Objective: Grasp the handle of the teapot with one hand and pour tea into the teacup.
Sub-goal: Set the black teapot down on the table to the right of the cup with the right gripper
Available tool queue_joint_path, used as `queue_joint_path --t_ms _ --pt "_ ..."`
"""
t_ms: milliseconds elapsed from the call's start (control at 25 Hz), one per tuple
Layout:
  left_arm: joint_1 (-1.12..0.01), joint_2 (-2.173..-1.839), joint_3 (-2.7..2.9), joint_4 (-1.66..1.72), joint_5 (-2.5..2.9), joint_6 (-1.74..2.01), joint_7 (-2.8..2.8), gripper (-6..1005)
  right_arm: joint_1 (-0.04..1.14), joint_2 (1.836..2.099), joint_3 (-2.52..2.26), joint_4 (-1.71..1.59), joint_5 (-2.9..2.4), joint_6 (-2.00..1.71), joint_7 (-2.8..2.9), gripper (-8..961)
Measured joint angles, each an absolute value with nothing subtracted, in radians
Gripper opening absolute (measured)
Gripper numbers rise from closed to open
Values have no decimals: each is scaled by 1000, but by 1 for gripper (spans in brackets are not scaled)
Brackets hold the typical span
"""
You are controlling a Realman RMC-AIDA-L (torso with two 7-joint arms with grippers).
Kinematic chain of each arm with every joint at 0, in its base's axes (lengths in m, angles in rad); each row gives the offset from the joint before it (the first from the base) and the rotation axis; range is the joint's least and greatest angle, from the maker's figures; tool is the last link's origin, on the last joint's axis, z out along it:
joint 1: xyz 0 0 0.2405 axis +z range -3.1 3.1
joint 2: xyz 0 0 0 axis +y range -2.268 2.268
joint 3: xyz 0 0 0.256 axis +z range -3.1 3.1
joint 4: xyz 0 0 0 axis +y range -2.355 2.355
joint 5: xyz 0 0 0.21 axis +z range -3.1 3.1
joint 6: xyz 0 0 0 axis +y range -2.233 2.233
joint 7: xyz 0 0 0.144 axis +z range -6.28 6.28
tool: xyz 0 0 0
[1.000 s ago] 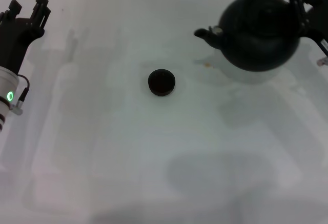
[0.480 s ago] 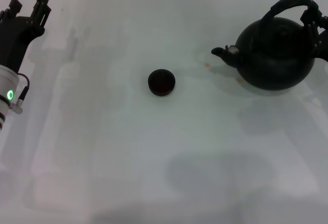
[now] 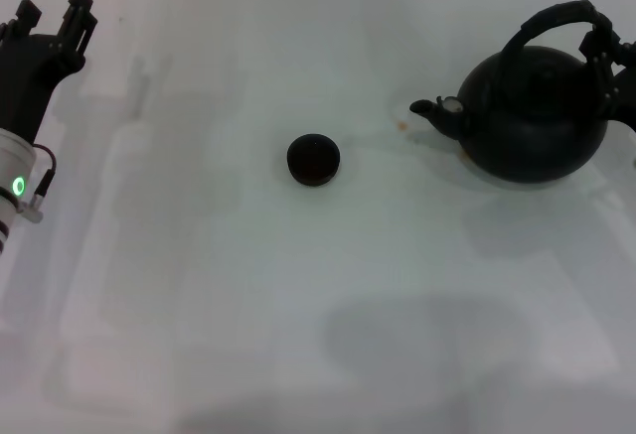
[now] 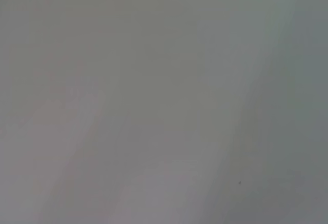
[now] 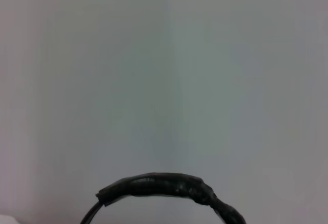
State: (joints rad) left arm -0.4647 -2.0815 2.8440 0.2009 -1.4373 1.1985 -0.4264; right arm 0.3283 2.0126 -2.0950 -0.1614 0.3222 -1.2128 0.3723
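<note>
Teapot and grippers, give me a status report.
Right gripper at the ribbed black bail handle. Round matte-black teapot upright on the white table, spout toward the small black teacup. Left gripper parked far left. Only the teacup between.

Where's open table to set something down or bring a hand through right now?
Bare stretches: between the left gripper and the teacup, the gap between teacup and the teapot spout, and the whole near half of the table. It is crowded at the far right, where the right gripper sits at the handle; small brownish drips lie below the spout.
</note>
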Motion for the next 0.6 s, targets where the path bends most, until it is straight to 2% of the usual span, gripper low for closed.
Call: queue_joint_path --t_ms 600 --pt "-469 -2079 2844 192 -1439 1200 -425 714 328 2013 -2113 -163 314 -1207 373 124"
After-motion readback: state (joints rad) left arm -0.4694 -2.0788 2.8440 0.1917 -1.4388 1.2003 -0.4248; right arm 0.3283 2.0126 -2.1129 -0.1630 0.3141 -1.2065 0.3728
